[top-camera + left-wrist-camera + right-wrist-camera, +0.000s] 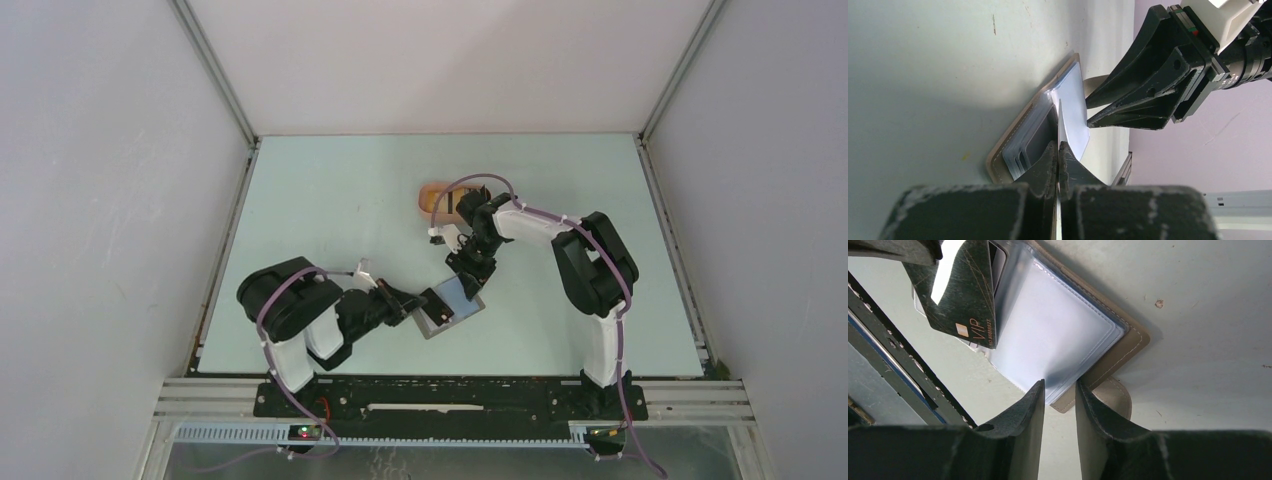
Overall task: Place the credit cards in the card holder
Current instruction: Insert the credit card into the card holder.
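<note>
Top view: card holder point(452, 322) lies open on the table, near the arm bases. Left gripper point(418, 304) and right gripper point(468, 280) both work at it. Orange tray point(428, 193) sits farther back, contents unclear.

Right wrist: left jaws clamped on a black card point(965, 295), its corner at a pocket mouth. Right jaws apart, straddling the edge of a plastic sleeve point(1058, 335).

Left wrist: card seen edge-on, tip among the sleeves.

Step, as I read it: inserting this card. Next: slide it straight along the pocket with the sleeve steadied, then let go.

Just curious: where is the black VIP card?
The VIP card is upper left in right wrist view, in the left jaws, over the card holder.
</note>
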Tool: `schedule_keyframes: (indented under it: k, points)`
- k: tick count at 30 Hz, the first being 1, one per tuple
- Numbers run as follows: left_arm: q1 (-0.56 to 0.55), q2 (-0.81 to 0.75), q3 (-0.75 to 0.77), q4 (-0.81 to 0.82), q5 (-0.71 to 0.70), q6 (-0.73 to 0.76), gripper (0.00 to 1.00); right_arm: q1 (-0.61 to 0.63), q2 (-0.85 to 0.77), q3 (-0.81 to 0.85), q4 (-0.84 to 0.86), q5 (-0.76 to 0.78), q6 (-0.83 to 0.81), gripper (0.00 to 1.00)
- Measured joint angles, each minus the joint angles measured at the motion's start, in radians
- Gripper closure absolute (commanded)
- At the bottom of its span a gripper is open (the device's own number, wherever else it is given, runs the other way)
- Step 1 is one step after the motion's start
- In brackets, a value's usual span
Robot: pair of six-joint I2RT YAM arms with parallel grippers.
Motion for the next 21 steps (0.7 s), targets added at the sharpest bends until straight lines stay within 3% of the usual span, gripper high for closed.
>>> schedule_keyframes:
  k: [21]
  points:
    - [-0.001, 0.095, 0.043, 0.046, 0.018, -0.053, 1.0, 0.001, 0.006, 0.011, -0.01, 0.007, 0.0, 0.64]
